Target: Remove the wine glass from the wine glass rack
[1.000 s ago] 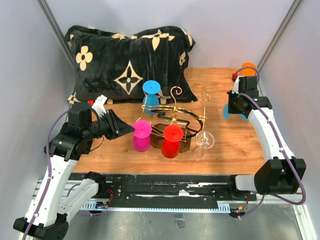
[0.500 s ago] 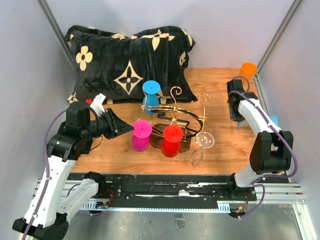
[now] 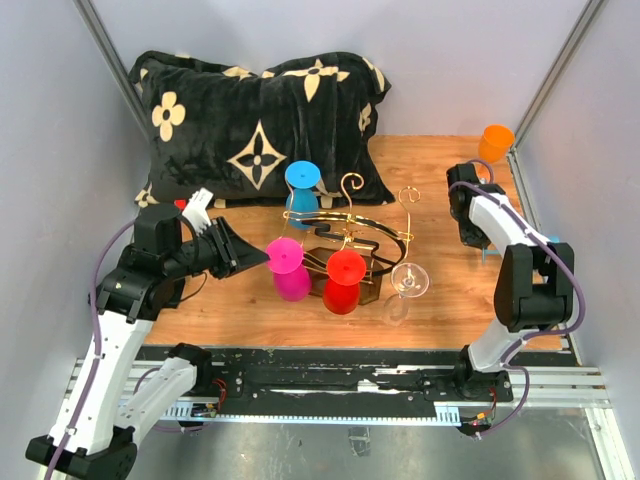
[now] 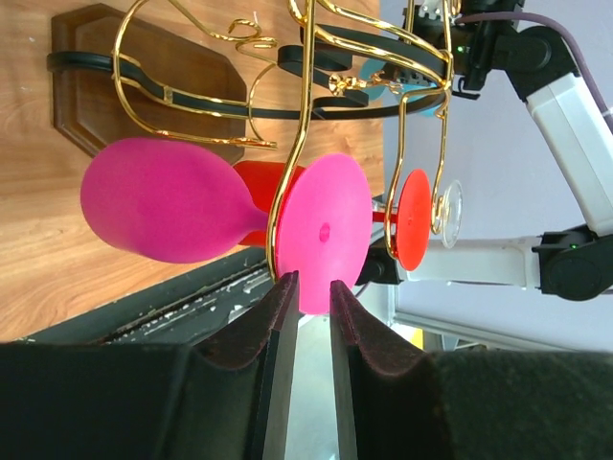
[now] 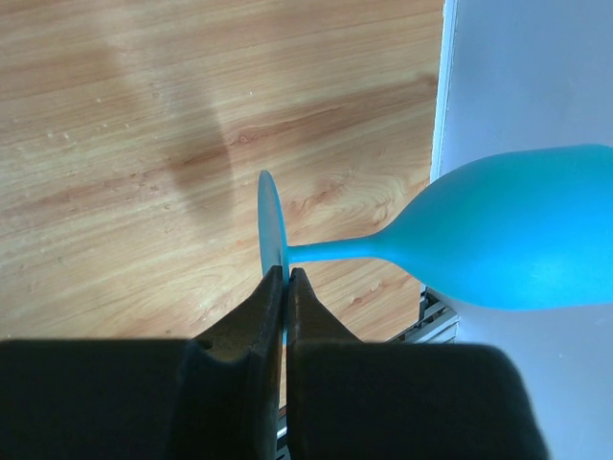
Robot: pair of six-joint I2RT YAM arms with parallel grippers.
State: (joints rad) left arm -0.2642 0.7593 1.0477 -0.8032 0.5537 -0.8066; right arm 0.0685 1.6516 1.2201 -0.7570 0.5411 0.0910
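Observation:
The gold wire wine glass rack (image 3: 352,228) stands mid-table on a dark brown base (image 4: 144,91). A pink wine glass (image 3: 290,272), a red one (image 3: 344,282), a blue one (image 3: 302,182) and a clear one (image 3: 408,282) hang from it. My left gripper (image 3: 256,258) is narrowly open, its tips (image 4: 312,284) at the lower rim of the pink glass's foot (image 4: 324,230). My right gripper (image 3: 476,234) is shut on the foot rim of a teal wine glass (image 5: 508,240), held sideways over the table's right edge (image 5: 285,274).
A black pillow (image 3: 255,120) with cream flowers lies behind the rack. An orange wine glass (image 3: 495,140) stands at the back right corner. Grey walls close in left and right. The table's right edge (image 5: 442,144) runs beside the teal glass.
My right arm has folded in and turned its wrist, swinging the teal glass out toward the right edge and uncovering the orange wine glass. The pink glass's bowl has swung slightly right.

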